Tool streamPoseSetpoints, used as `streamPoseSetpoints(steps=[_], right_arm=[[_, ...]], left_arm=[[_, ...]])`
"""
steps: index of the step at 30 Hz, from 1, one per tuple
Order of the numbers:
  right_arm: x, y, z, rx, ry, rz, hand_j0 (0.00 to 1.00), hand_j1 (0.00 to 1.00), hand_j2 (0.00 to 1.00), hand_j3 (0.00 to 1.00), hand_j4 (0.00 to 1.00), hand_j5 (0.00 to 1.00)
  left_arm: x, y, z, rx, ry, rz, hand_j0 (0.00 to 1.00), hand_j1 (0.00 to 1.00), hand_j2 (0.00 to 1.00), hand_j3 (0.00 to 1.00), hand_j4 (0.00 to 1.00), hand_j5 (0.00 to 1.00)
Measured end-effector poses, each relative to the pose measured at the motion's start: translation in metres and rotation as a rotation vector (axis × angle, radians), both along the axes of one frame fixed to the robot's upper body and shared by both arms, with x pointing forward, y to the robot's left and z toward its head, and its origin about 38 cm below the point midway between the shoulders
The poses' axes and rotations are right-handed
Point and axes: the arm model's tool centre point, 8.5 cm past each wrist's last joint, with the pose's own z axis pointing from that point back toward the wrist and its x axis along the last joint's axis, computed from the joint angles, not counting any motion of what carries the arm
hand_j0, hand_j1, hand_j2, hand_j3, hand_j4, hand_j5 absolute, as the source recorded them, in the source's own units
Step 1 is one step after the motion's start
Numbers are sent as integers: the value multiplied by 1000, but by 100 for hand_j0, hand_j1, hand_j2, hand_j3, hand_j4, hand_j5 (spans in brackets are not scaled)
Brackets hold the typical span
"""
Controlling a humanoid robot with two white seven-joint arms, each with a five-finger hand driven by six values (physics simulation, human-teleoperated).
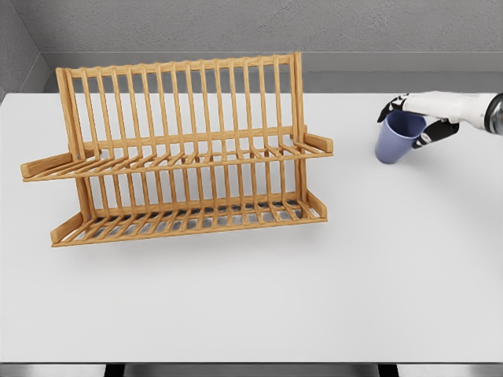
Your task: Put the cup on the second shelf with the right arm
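A wooden dish rack (185, 153) stands on the left half of a white table (314, 298), its tall slatted back rising at the far side and two slatted shelves stepping out toward the near side. The upper shelf (181, 161) runs the full width of the rack, with short raised ends at left and right; the lower shelf (189, 217) sits below it, close to the table surface, and casts a soft shadow on the table underneath. Both shelves are bare of dishes. Well apart from the rack, at the far right of the table, is a blue cup (397, 137), tilted so that its open mouth leans up and to the right and its narrower base points down and to the left. The right robot hand (415, 122) comes in from the right edge on a white arm and is closed around the cup's upper part, its dark fingers (436, 132) wrapping the rim on the right side and another dark finger showing at the rim's far left. Whether the cup's base touches the table or hangs just above it cannot be told from this view.
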Motion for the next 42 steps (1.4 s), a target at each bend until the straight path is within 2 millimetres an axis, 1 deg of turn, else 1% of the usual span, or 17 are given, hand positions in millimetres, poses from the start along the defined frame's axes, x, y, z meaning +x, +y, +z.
streamPoseSetpoints(steps=[8, 13, 14, 22, 31, 33, 37, 42], right_arm=[[2, -3, 14, -9, -27, 1, 64, 64, 64, 64, 64, 64], [2, -4, 17, -11, -33, 3, 64, 64, 64, 64, 64, 64], [3, -3, 21, -11, -41, 6, 64, 64, 64, 64, 64, 64], [-1, -2, 33, -21, -68, 24, 64, 64, 64, 64, 64, 64], [-7, -5, 54, -41, -110, 38, 64, 64, 64, 64, 64, 64], [-9, -4, 59, -42, -122, 47, 64, 64, 64, 64, 64, 64], [-12, -3, 75, -33, -163, 58, 64, 64, 64, 64, 64, 64], [-13, 0, 84, -28, -187, 68, 64, 64, 64, 64, 64, 64]], left_arm=[[0, 0, 0, 0, 0, 0, 100, 100, 100, 100, 100, 100], [0, 0, 0, 0, 0, 0, 100, 100, 100, 100, 100, 100], [0, 0, 0, 0, 0, 0, 100, 100, 100, 100, 100, 100], [0, 0, 0, 0, 0, 0, 100, 100, 100, 100, 100, 100], [0, 0, 0, 0, 0, 0, 100, 100, 100, 100, 100, 100], [0, 0, 0, 0, 0, 0, 100, 100, 100, 100, 100, 100], [0, 0, 0, 0, 0, 0, 100, 100, 100, 100, 100, 100], [0, 0, 0, 0, 0, 0, 100, 100, 100, 100, 100, 100]])
